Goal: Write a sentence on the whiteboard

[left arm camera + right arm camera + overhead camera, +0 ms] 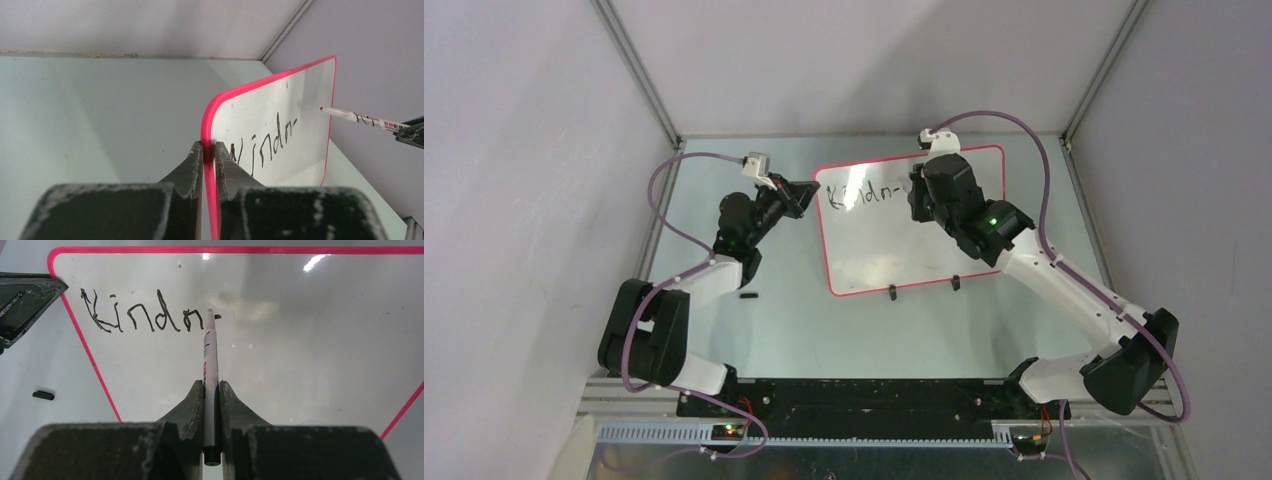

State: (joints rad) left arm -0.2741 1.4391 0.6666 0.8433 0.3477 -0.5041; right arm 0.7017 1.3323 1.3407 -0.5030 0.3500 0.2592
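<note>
On the left rim of the whiteboard (270,105), my left gripper (209,149) is nearly closed, pinching the pink edge. Right gripper (212,386) clamps a white marker (210,347), tip just right of the sentence (135,317), which reads "Kindn". Board sits far-centre on pale green table (824,330), grey walls around. Small black piece (43,395) lies left of board. Left arm stretched forward, right arm bent over board's top.

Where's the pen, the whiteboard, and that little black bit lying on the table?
pen (210,365): right wrist view, on its white barrel, mid-length.
whiteboard (904,252): top view, on its bare white middle.
little black bit (747,296): top view, on its middle, left of the whiteboard.
</note>
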